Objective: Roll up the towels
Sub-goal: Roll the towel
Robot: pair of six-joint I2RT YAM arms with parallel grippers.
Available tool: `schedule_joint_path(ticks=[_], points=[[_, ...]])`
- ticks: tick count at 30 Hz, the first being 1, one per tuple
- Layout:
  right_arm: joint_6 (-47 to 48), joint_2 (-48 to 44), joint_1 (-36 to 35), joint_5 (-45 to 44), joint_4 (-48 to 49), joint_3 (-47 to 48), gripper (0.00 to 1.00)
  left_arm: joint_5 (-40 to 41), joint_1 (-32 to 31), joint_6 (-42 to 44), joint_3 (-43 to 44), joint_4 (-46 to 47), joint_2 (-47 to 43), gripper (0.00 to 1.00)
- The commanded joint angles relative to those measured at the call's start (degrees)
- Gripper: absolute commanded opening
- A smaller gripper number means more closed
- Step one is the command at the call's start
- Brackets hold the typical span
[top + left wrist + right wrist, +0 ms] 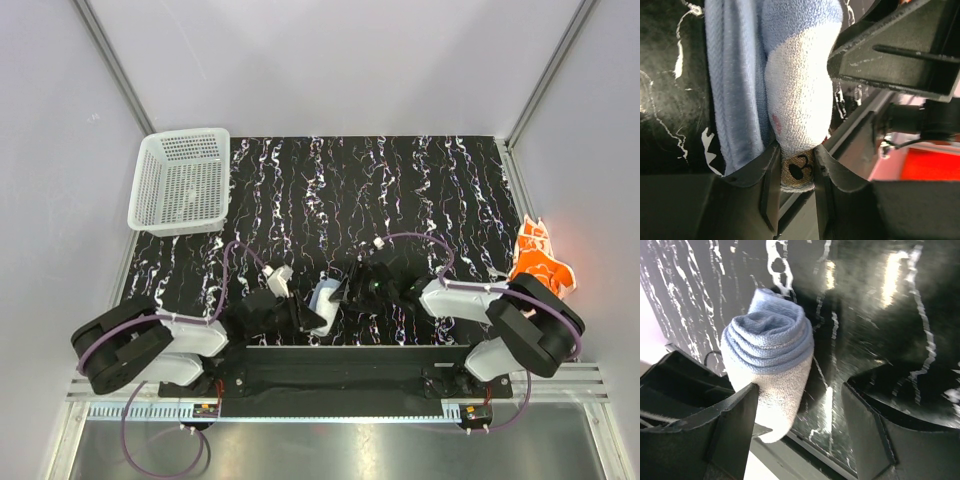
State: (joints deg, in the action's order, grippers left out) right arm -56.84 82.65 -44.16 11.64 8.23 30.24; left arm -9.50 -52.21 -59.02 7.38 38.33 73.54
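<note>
The left hand (796,157) is clenched on one end of the light blue terry-cloth towel (767,347), wound into a tight coil at the near edge of the black, white-veined surface (400,190), just ahead of the arm bases. The right hand (800,390) stands released at the coil's other end, one finger just beside it. Judged from here, the loose outer flap should be turned underneath before letting go, or the coil may spring apart. The orange flower-print towel (540,262) lies crumpled far right.
</note>
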Motion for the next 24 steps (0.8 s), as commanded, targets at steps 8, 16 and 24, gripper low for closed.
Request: schedule_joint_path(ticks=[8, 16, 24], points=[[-1.9, 3.9, -3.9, -1.0, 4.4, 1.5, 0.72, -13.3, 7.4, -7.6, -4.7, 30.5, 19.0, 0.0], [-2.5, 7.3, -6.6, -1.8, 5.4, 3.1, 0.58, -17.7, 9.8, -10.5, -5.2, 44.8, 30.5, 0.0], [-2.9, 10.6, -7.3, -2.7, 4.7, 4.5, 0.24, -20.6, 10.5, -11.0, -5.0, 48.8, 35.4, 0.14]])
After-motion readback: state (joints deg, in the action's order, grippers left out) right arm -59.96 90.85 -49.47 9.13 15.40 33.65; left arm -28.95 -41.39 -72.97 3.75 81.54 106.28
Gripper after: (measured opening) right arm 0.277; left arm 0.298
